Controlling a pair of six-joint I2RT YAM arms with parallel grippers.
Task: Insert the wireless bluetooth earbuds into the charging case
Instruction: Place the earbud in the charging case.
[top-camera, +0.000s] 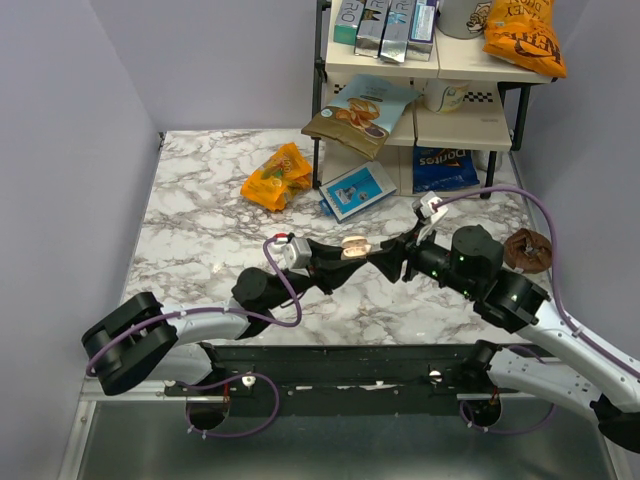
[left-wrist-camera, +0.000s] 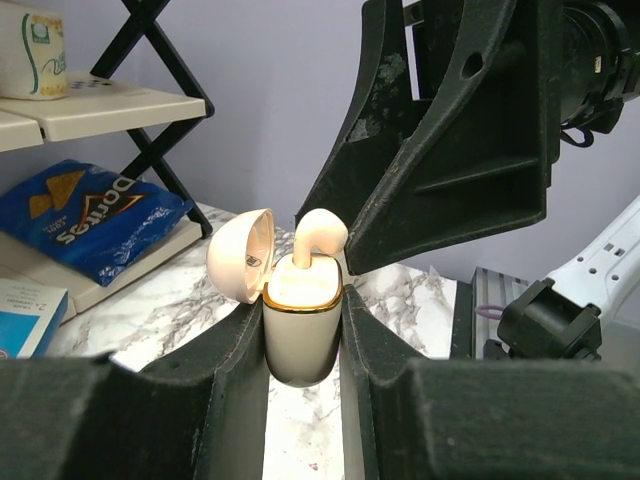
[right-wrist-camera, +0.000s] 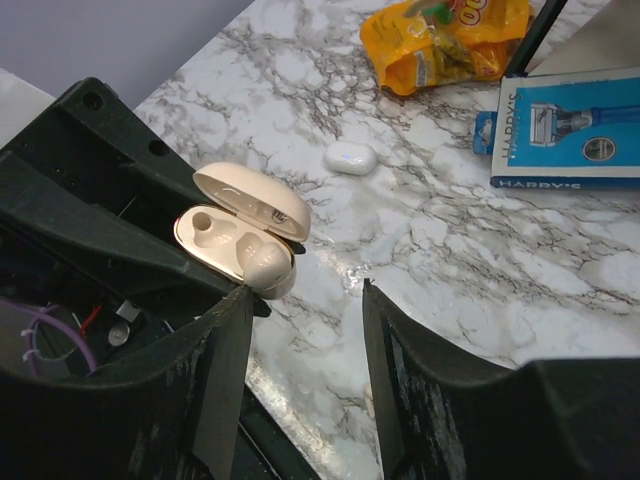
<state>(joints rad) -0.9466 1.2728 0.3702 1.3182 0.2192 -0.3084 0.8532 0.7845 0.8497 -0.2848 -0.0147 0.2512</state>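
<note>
While the left gripper clamps the charging case upright between its fingers, lid flipped open, one earbud sits in the near socket but pokes up tall, not pressed home. The right gripper has jaws apart, holding nothing; one finger hangs just beside that earbud, close over the case, and whether it touches I can't tell. The right wrist view shows the second socket still bare.

Step in hand, as I judge it: finishing the first insert, halfway through the task. Next likely calls for a gentle push down on the stem top, straight along the socket, left arm steady. Then fetch the small white oval thing lying on the marble table well apart from the case; probably the other earbud, too small to be sure.

Room: the case is held off the table, near mid-table, open marble around it. The orange snack bag and razor box lie beyond the white oval, the shelf farther back. A brown disc lies off to the right. The tightest spot is the open lid next to the right finger's path; a sideways nudge could knock it shut.
</note>
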